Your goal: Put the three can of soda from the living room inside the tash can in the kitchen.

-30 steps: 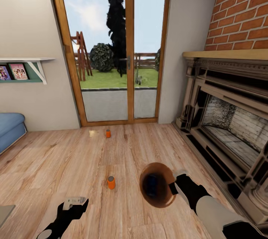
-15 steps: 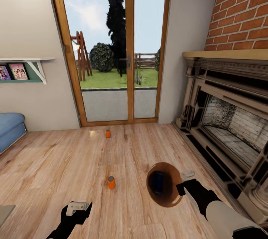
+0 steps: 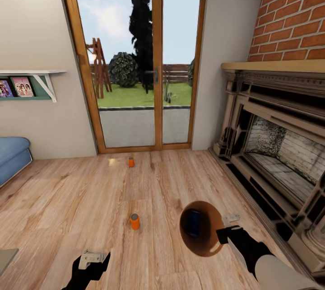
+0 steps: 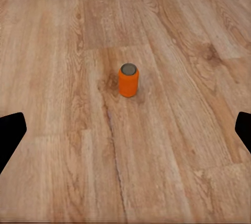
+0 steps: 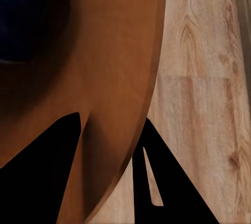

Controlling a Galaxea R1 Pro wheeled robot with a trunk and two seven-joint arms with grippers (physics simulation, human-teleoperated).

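Both arms have drawn back toward the lower edge of the head view since a second ago; the bin went with the right arm, sliding right and down, while cans, door and fireplace kept their places, so the camera held.

Right pincer [image 3: 224, 229], lower right of the head view, is clamped on the rim of the tash can [image 3: 207, 245]: the right wrist view shows one finger inside the orange-brown wall and one outside. The bin is carried tipped, mouth toward the camera. A rim grip probably suits it because the bin is too wide to span. The blue soda can [image 3: 194, 222] lies inside it, dark against the wall.

Left pincer [image 3: 90, 260], lower left, is open and holds nothing; in the left wrist view its fingers sit at the far left and right edges with bare plank floor [image 4: 157, 171] between.

- Near orange can [image 4: 128, 79]: upright on the floor, centre of the left wrist view, well ahead of the open fingers. Likely the next pick.
- Far orange can [image 3: 131, 161]: upright close to the glass door [image 3: 131, 64], a little below and left of the middle of the head view.

Judgement: one of three cans binned, still in the living room. Bringing the bin to the cans saves trips. A tilted bin could spill the blue can.
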